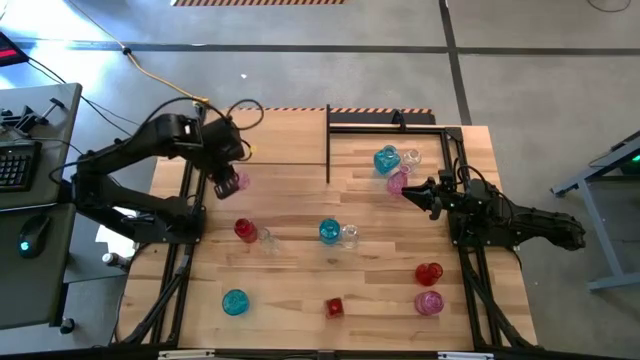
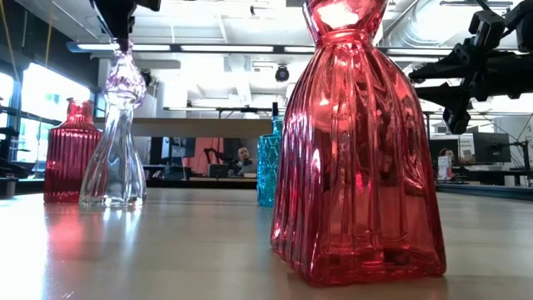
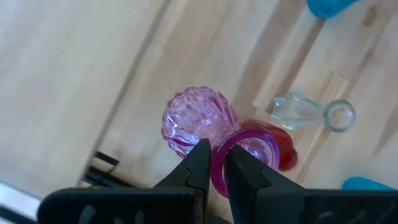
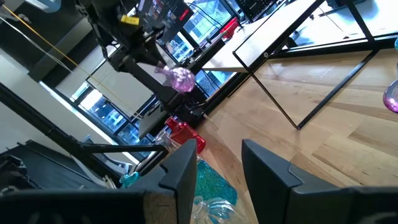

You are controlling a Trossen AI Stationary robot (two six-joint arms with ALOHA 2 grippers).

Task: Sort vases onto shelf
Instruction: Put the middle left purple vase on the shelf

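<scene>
While my left end effector [image 3: 213,169] pinches the rim of one pink vase [image 1: 229,182] above the table's [image 1: 290,290] left side, I count eleven more vases: two pink, three red, three teal, three clear. My right end effector [image 4: 219,163] hovers partly open, empty, near the shelf [image 1: 380,125].

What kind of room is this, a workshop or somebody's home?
Most likely a lab or open office, not a home. There is a bare concrete floor, a desk with a keyboard beside the wooden table, and ceiling strip lights over distant desks.
</scene>
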